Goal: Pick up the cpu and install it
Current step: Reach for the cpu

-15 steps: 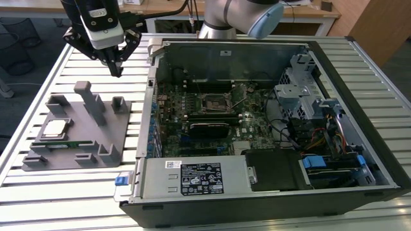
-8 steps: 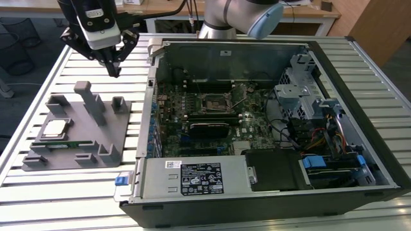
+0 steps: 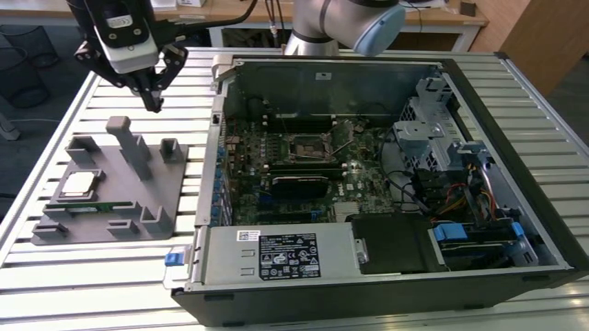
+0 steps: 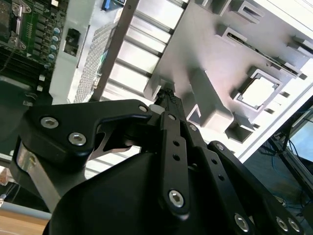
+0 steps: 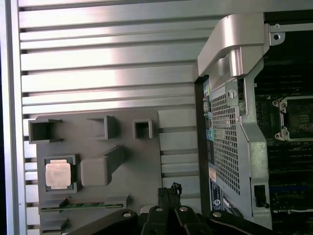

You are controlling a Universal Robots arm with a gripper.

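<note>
**Gripper parked over the tray, cpu sitting in its pocket**

In the exterior view my gripper (image 3: 154,103) hangs above the grey tray (image 3: 96,238), which lies on the slatted table (image 3: 92,293) at the exterior view's left of the open computer case (image 3: 552,214). The fingers are pinched together to a point with nothing between them.

The cpu (image 3: 77,183) lies flat in a square pocket of the tray, well apart from the fingertips. The green memory stick (image 3: 87,207) is just beside it.

That view also gives me the whole motherboard, socket (image 3: 308,146) in the middle.

The first wrist view looks straight down on the cpu's shiny top, next to a tall block (image 5: 100,169), and puts my fingertips near the tray edge facing the case. The second wrist view is mostly my own black linkage, with the cpu showing as a bright square.
</note>
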